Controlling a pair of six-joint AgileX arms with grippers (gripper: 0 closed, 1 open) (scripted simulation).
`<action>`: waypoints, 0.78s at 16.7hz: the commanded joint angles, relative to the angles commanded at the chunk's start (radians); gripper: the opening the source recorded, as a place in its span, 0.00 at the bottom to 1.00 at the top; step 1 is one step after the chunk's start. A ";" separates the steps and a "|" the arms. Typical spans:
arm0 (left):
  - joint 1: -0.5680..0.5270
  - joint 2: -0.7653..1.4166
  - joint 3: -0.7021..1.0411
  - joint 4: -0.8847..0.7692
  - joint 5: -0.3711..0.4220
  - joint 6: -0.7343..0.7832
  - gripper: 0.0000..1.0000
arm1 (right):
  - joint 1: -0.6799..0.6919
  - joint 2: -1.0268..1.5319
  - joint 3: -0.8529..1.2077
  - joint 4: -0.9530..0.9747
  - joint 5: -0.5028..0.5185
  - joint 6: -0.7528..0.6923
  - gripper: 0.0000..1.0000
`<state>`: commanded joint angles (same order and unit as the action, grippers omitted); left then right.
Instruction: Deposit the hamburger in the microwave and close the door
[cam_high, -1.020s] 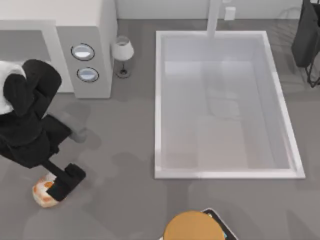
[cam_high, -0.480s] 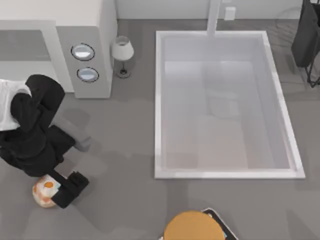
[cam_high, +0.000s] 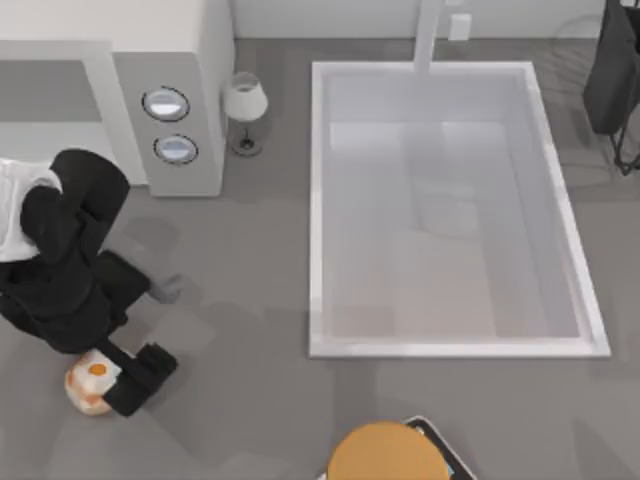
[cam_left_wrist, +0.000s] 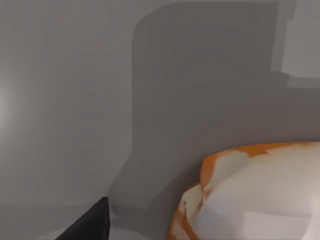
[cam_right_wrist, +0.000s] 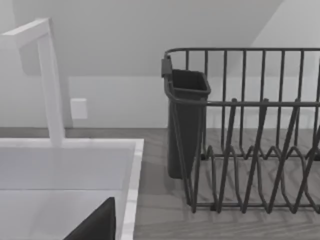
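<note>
- One hamburger (cam_high: 88, 384) lay on the table (cam_high: 240, 400) at about 8 o'clock in the top view, well in front of the microwave (cam_high: 170, 90); the left gripper (cam_high: 118, 380) was down over its right side.
- Whether that gripper's fingers were spread or pinching the hamburger could not be told; the arm covered them from above.
- In the left wrist view the hamburger (cam_left_wrist: 255, 195) sat close up, cut off by the frame, with one dark fingertip (cam_left_wrist: 90, 225) beside it, not touching.
- One microwave stood at 10 o'clock with two dials (cam_high: 166, 103), its cavity cut off at the edge.
- One sink (cam_high: 318, 200) lay at centre-right, one small lamp (cam_high: 244, 105) between it and the microwave.
- One tan-orange disc (cam_high: 385, 455) sat at 6 o'clock, partly cut off.
- One dish rack (cam_right_wrist: 250, 135) stood at 2 o'clock, by the parked right arm; that arm's finger state could not be told.
</note>
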<state>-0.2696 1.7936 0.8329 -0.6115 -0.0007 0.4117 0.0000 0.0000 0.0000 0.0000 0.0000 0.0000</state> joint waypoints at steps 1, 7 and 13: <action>0.000 0.000 0.000 0.000 0.000 0.000 0.40 | 0.000 0.000 0.000 0.000 0.000 0.000 1.00; 0.000 0.000 0.000 0.000 0.000 0.000 0.00 | 0.000 0.000 0.000 0.000 0.000 0.000 1.00; 0.000 0.000 0.000 0.000 0.000 0.000 0.00 | 0.000 0.000 0.000 0.000 0.000 0.000 1.00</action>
<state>-0.2696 1.7936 0.8329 -0.6115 -0.0007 0.4117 0.0000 0.0000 0.0000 0.0000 0.0000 0.0000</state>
